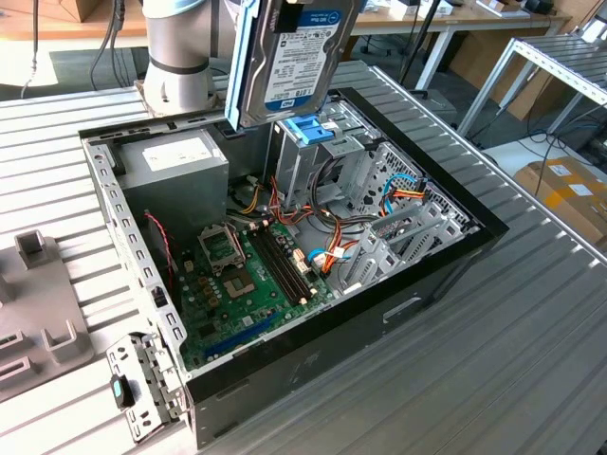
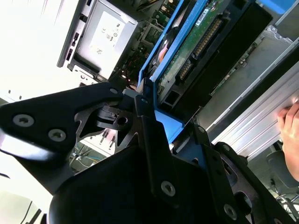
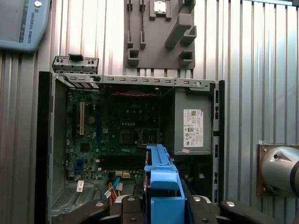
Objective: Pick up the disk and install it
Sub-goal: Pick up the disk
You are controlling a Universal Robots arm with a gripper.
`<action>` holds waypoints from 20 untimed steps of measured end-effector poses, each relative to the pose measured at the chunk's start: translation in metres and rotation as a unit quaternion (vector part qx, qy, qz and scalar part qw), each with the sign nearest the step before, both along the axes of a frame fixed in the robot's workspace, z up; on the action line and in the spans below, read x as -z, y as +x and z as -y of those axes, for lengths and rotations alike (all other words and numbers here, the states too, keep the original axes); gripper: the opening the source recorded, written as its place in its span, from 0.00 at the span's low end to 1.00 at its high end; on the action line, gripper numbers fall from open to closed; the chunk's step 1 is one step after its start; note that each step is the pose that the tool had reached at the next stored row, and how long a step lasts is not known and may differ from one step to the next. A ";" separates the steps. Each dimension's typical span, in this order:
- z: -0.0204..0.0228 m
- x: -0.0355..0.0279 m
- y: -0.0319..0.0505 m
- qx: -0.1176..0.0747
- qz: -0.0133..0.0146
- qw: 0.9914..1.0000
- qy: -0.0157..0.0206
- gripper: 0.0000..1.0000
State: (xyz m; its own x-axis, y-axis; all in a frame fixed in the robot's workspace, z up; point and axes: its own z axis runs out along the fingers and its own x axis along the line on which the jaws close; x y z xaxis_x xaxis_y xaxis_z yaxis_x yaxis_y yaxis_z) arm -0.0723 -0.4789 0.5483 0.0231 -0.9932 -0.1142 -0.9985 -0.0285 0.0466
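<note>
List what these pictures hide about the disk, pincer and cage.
- Disk: top cut off by the exterior view's upper edge.
- Pincer: its grip on the disk is covered by its own black linkage, second wrist view.
- Drive cage: whether the disk touches it; the disk's lower edge overlaps it, exterior view.

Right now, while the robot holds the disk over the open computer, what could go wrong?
1. The gripper grips the disk across its thickness. If it slips, the disk could drop onto the motherboard.
2. The disk hangs on edge above the drive cage. If it isn't lined up, it might jam on the cage's metal walls.
3. Loose orange cables lie beside the cage and could get snagged or pinched.
</note>
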 end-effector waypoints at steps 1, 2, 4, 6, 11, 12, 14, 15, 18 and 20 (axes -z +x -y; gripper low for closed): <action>0.0001 0.0001 0.0002 0.000 0.000 1.000 0.000 0.37; 0.0001 0.0001 0.0004 0.000 0.000 1.000 0.000 0.37; 0.0003 0.0002 0.0009 0.000 0.000 1.000 0.000 0.37; 0.0004 0.0003 0.0012 0.000 0.000 1.000 0.000 0.37; 0.0008 0.0006 0.0024 0.000 0.000 1.000 0.000 0.37; 0.0009 0.0006 0.0027 0.000 0.000 1.000 0.000 0.37; 0.0012 0.0008 0.0034 0.000 0.000 1.000 0.000 0.37; 0.0013 0.0009 0.0038 0.000 0.000 1.000 0.000 0.37; 0.0016 0.0010 0.0045 0.000 0.000 1.000 0.000 0.37; 0.0020 0.0011 0.0051 0.000 0.000 1.000 0.000 0.37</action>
State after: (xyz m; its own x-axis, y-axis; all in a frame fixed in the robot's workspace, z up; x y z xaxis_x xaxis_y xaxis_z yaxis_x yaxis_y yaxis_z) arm -0.0672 -0.4809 0.5472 0.0230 -0.9932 -0.1142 -0.9985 -0.0285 0.0466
